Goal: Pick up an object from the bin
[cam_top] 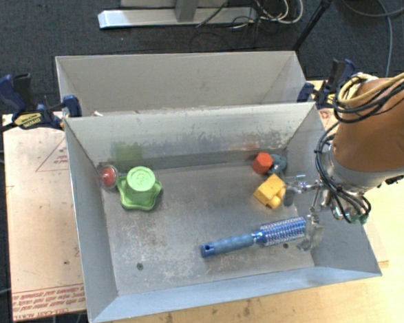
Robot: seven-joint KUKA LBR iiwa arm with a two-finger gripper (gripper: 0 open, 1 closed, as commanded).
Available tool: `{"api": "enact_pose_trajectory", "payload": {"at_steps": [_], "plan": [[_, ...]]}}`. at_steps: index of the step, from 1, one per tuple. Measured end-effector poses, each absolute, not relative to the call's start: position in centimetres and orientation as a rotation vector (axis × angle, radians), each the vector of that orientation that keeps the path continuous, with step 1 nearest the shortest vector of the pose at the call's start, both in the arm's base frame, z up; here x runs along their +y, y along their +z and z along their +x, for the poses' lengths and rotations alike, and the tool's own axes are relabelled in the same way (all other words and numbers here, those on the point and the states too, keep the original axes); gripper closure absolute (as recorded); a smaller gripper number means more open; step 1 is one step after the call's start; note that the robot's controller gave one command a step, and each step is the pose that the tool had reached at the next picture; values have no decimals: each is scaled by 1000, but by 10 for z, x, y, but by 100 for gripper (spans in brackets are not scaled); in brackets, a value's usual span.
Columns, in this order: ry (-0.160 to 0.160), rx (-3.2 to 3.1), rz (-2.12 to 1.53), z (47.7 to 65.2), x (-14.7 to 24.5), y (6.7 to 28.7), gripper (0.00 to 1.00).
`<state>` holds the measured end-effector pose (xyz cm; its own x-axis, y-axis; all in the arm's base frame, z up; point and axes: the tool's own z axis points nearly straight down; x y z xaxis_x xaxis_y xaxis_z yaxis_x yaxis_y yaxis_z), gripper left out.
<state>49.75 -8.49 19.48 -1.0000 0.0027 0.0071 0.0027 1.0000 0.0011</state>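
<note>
The end effector (310, 215), whose opening cannot be told, hangs by the right wall of the bin (87, 200), just beside the bristled head of the blue hairbrush (256, 238) lying near the front.

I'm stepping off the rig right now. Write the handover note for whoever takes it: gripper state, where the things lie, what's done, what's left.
Gripper: low at the bin's right side, right by the bristle end of the blue hairbrush. Open or shut cannot be told.
Things: the hairbrush lies along the front of the bin floor, handle pointing left. A yellow block sits behind its bristle end, and an orange-red piece lies at the back wall. At the left are a green cup-like piece and a small red ball.
Done: nothing lifted; everything lies on the floor.
Left: grasp one thing and lift it out.
</note>
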Motion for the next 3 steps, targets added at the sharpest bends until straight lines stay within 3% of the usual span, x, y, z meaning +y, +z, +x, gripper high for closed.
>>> {"api": "enact_pose_trajectory", "payload": {"at_steps": [1, 2, 3], "plan": [[-3, -3131, -189, 505, -101, 66, 0], [-1, -3135, -186, 506, -101, 69, 100], [4, -3151, 72, 499, -120, 244, 100]]}}
